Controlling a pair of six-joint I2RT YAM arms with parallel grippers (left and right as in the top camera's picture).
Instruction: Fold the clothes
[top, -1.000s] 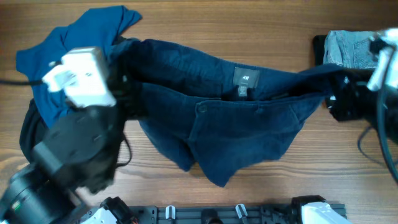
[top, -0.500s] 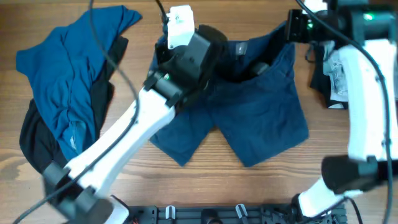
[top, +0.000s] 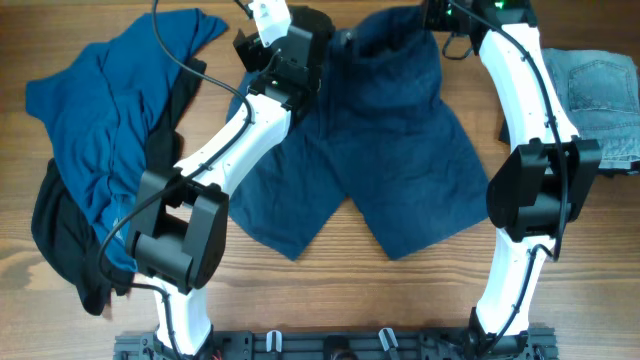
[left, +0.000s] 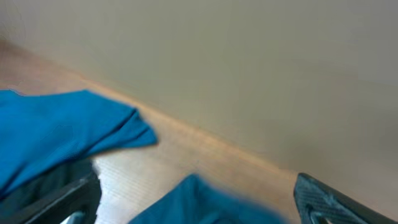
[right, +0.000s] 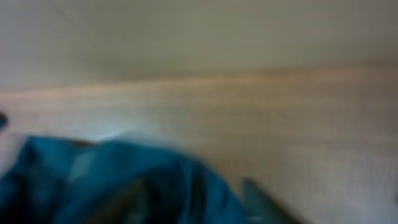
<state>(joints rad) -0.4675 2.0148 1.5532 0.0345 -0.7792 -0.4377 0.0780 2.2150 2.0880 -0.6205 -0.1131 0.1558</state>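
The dark navy shorts (top: 400, 150) lie partly spread in the middle of the table, waistband still in the air toward the far edge and legs toward the front. My left gripper (left: 196, 208) stands wide open at the far edge, with a corner of the shorts (left: 205, 208) lying loose between its fingers (left: 323, 199). In the blurred right wrist view, my right gripper (right: 199, 211) hovers over the other waistband corner (right: 124, 186). One of its fingers (right: 267, 202) stands well off centre, so the jaws are apart.
A brighter blue shirt (top: 100, 110) lies crumpled at the left over a black garment (top: 60, 230). Folded light-wash jeans (top: 600, 90) sit at the right edge. Both white arms reach across the shorts to the far edge.
Both arms swung to the far edge with the shorts, which went from lifted to legs laid down, with the waistband still in the air. Both grippers opened and let go of the waistband.
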